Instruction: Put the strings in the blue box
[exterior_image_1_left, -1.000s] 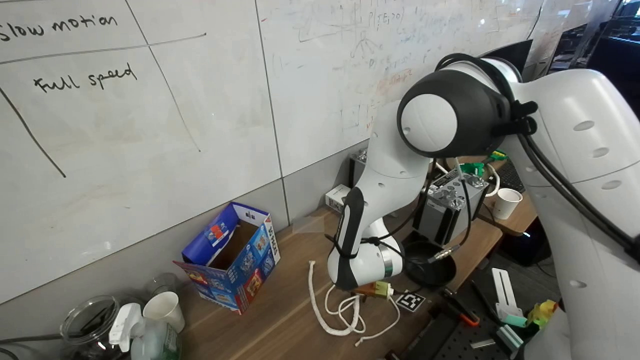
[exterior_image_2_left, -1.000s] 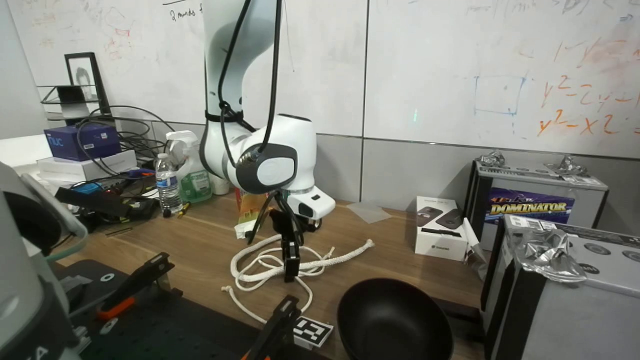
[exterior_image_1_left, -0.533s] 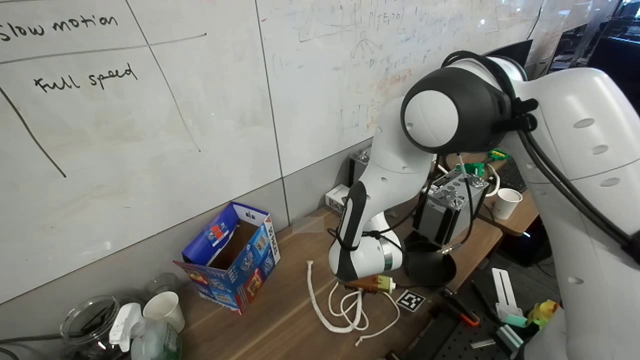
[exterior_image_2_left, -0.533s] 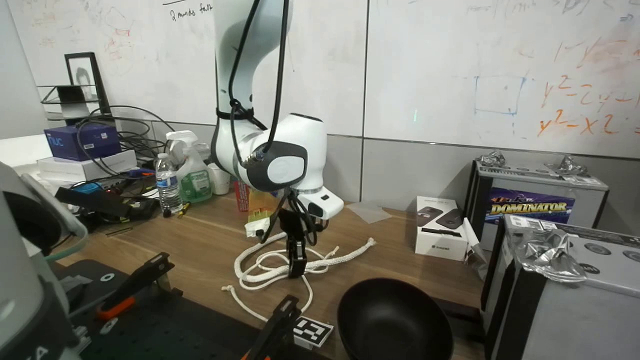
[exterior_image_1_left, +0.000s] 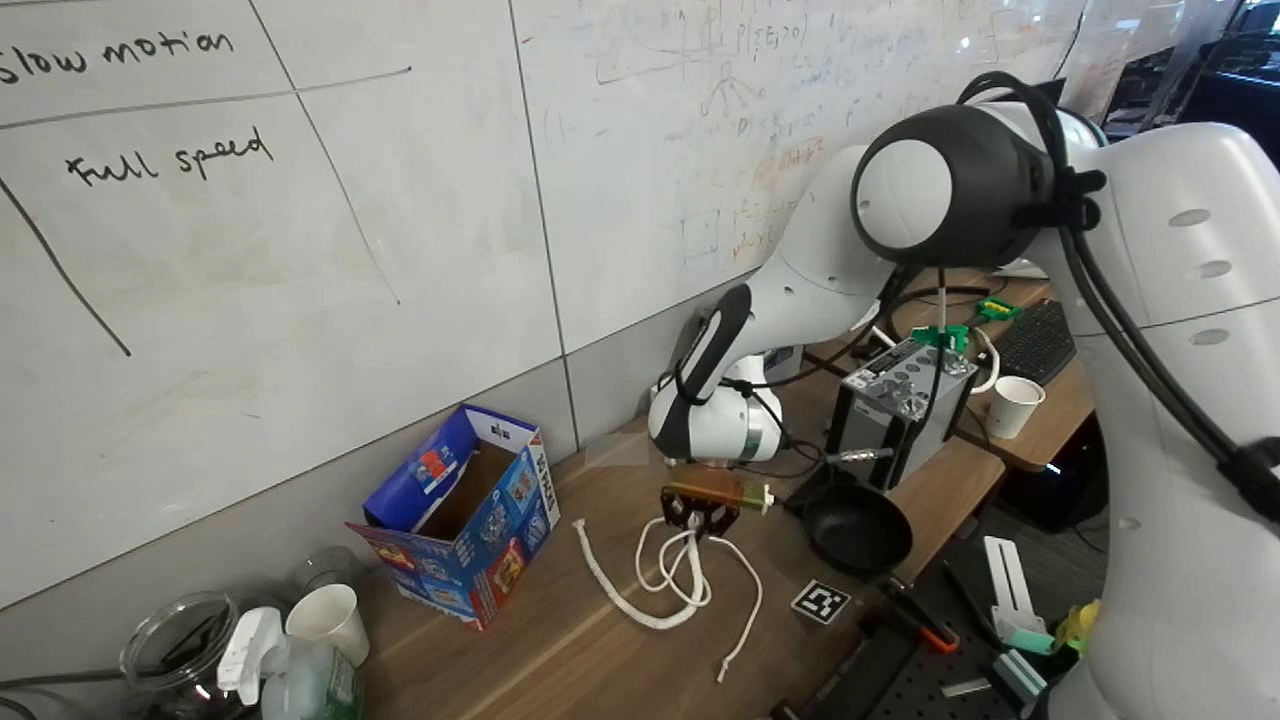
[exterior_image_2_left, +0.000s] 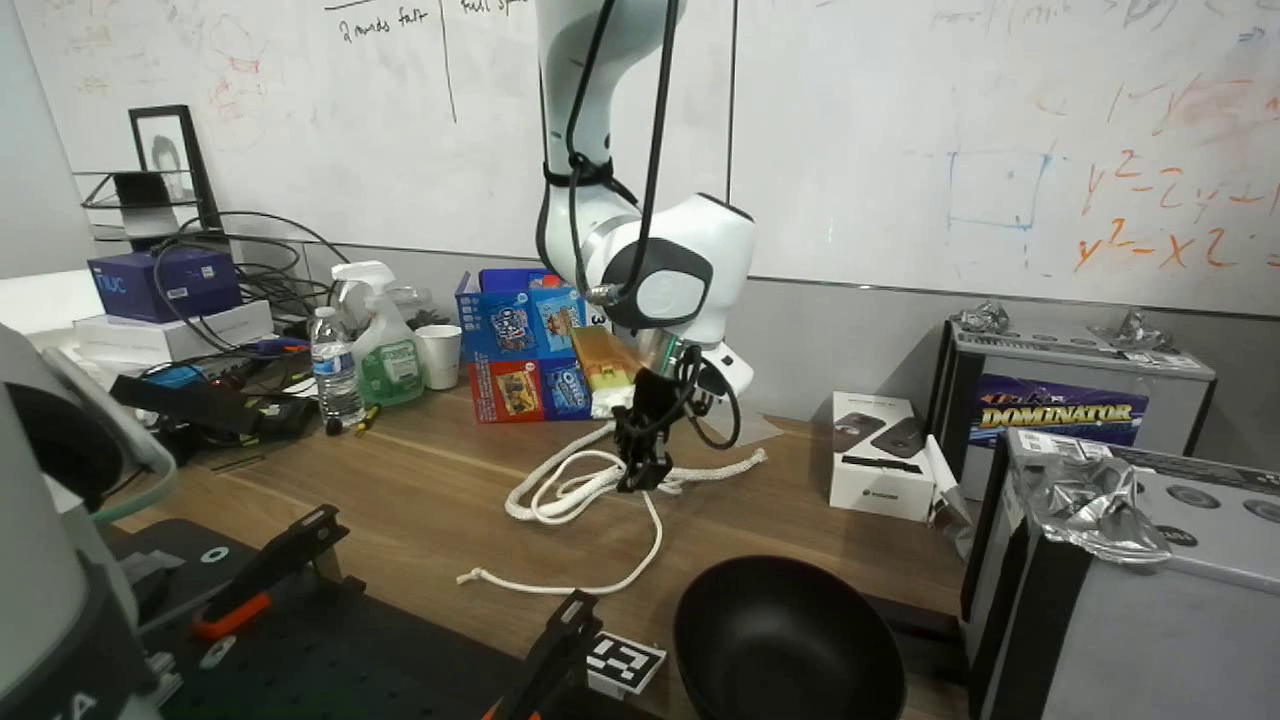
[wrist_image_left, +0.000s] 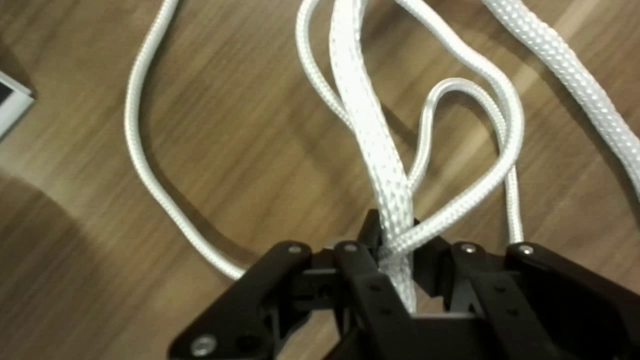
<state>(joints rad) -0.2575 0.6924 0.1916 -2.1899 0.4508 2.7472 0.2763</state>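
The strings (exterior_image_1_left: 640, 615) are white cords in loose loops on the wooden table; they also show in an exterior view (exterior_image_2_left: 530, 500) and in the wrist view (wrist_image_left: 367, 135). My gripper (wrist_image_left: 392, 240) is shut on a thick cord and a thinner one. In both exterior views the gripper (exterior_image_1_left: 697, 520) (exterior_image_2_left: 645, 465) is low over the table, with loops and loose ends trailing around it. The blue box (exterior_image_1_left: 500, 530) stands against the wall with its top open, apart from the gripper. In an exterior view the arm partly covers the box (exterior_image_2_left: 515, 345).
A paper cup (exterior_image_1_left: 330, 625) and spray bottle (exterior_image_2_left: 388, 345) stand beside the box. A black bowl (exterior_image_2_left: 790, 640) and a marker card (exterior_image_2_left: 625, 660) are near the table's front. A white phone box (exterior_image_2_left: 880, 470) and grey devices (exterior_image_2_left: 1130, 560) stand on the far side from the blue box.
The gripper has risen and moved back toward the wall, away from the marker card. The strings are dragged along with it. More of the blue box shows past the arm.
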